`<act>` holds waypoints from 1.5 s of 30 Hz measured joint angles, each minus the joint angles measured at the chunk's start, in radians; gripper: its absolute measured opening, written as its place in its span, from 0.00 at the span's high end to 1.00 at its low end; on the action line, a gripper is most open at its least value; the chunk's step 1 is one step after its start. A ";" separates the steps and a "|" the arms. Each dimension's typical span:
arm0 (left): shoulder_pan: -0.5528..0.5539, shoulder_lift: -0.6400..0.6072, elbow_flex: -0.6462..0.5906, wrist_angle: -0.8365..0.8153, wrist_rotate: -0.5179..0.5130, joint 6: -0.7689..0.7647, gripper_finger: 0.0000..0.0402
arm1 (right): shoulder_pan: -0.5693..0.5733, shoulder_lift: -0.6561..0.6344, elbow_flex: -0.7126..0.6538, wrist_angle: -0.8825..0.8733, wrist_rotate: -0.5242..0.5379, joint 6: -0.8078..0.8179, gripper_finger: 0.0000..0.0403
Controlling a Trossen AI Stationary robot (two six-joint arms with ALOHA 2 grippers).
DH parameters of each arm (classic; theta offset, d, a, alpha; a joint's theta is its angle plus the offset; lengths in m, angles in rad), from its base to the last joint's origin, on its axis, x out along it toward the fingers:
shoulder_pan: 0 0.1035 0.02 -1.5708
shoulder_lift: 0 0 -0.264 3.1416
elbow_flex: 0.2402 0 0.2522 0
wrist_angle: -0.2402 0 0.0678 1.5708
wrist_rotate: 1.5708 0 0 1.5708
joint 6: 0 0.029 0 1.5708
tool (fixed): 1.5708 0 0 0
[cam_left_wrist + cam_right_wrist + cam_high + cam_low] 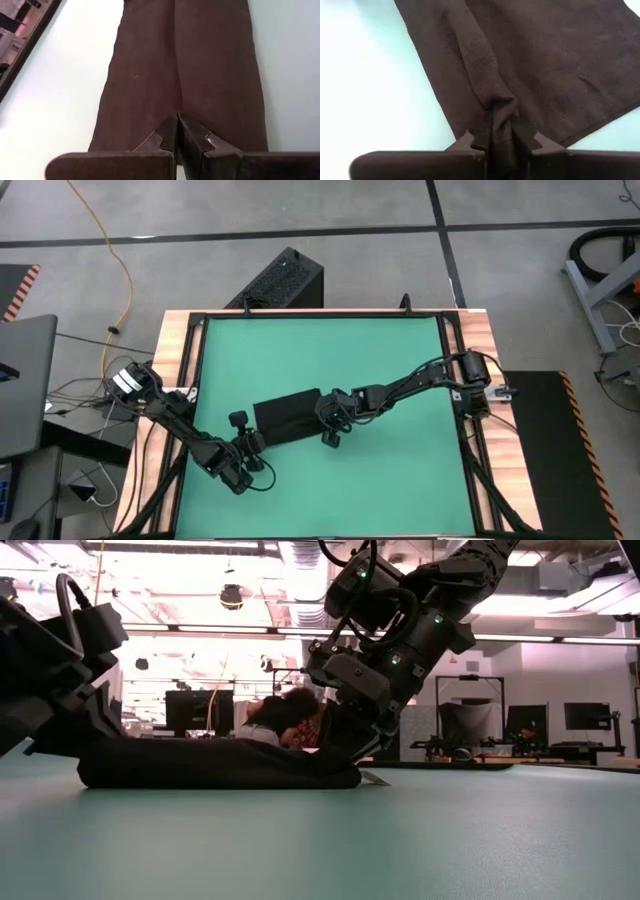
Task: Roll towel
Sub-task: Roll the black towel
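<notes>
The black towel (285, 417) lies on the green table top (320, 350) as a folded strip, near the middle. In the low view it is a low bundle (200, 764) with a small white tag (376, 778) at its right end. My right gripper (331, 426) is at the towel's right end, shut on a raised ridge of cloth (482, 65). My left gripper (252, 443) is at the towel's left end. Its fingers are shut, their tips (178, 120) over the cloth. My left gripper points its shut fingertips (170, 131) slanting down at the towel's left end (150, 100); I cannot tell whether they touch the cloth. My right gripper pinches a gathered fold (502, 112) at the towel's right end between its two fingers, slanting down from the table's right. The fold stands up as a ridge, and the rest of the towel lies on the table.
A black vented box (285, 280) stands on the floor beyond the table's far edge. A black frame (180, 350) borders the green top. A laptop (22, 380) and cables sit off the left side. Bare green surface lies on the far and near sides of the towel.
</notes>
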 joint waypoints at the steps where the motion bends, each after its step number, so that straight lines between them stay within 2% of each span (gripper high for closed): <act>1: 0.000 0.003 0.000 0.001 -0.006 -0.003 1.00 | 0.000 0.000 0.000 0.000 0.000 0.000 0.83; 7: 0.001 0.005 -0.015 0.038 -0.006 -0.002 1.00 | 0.008 -0.040 -0.001 -0.002 0.047 -0.055 0.79; 13: 0.001 0.004 -0.090 0.180 0.023 -0.010 1.00 | 0.008 -0.084 -0.006 -0.008 0.082 -0.083 0.79; 18: -0.002 0.002 -0.088 0.166 0.016 -0.013 1.00 | 0.005 -0.079 -0.004 0.003 0.082 -0.085 0.78; 20: -0.021 -0.010 -0.051 0.085 -0.014 0.019 1.00 | 0.005 -0.076 -0.004 0.004 0.082 -0.086 0.78; 22: -0.038 -0.035 0.018 -0.057 -0.081 0.015 1.00 | 0.007 -0.074 -0.004 0.006 0.081 -0.086 0.78; 25: -0.052 -0.078 0.123 -0.302 -0.127 -0.041 1.00 | 0.007 -0.066 -0.003 0.013 0.081 -0.086 0.78; 27: -0.066 -0.094 0.160 -0.355 -0.176 -0.071 1.00 | 0.007 -0.057 -0.003 0.023 0.081 -0.086 0.78; 30: -0.084 -0.101 0.152 -0.150 -0.268 0.040 1.00 | 0.007 -0.048 0.000 0.040 0.081 -0.086 0.78; 33: -0.064 -0.081 0.082 0.160 -0.168 0.254 1.00 | 0.007 -0.048 0.000 0.040 0.080 -0.086 0.78; 35: -0.043 -0.069 0.034 0.325 -0.112 0.345 1.00 | 0.007 -0.048 0.000 0.043 0.080 -0.093 0.78; 37: -0.025 -0.066 0.001 0.362 -0.114 0.356 1.00 | 0.007 -0.048 0.000 0.047 0.079 -0.095 0.78; 41: -0.005 -0.064 -0.025 0.327 -0.135 0.335 1.00 | 0.011 -0.047 0.000 0.044 0.076 -0.094 0.78; 45: 0.010 -0.064 -0.054 0.353 -0.055 0.315 1.00 | 0.012 -0.047 0.000 0.043 0.077 -0.094 0.78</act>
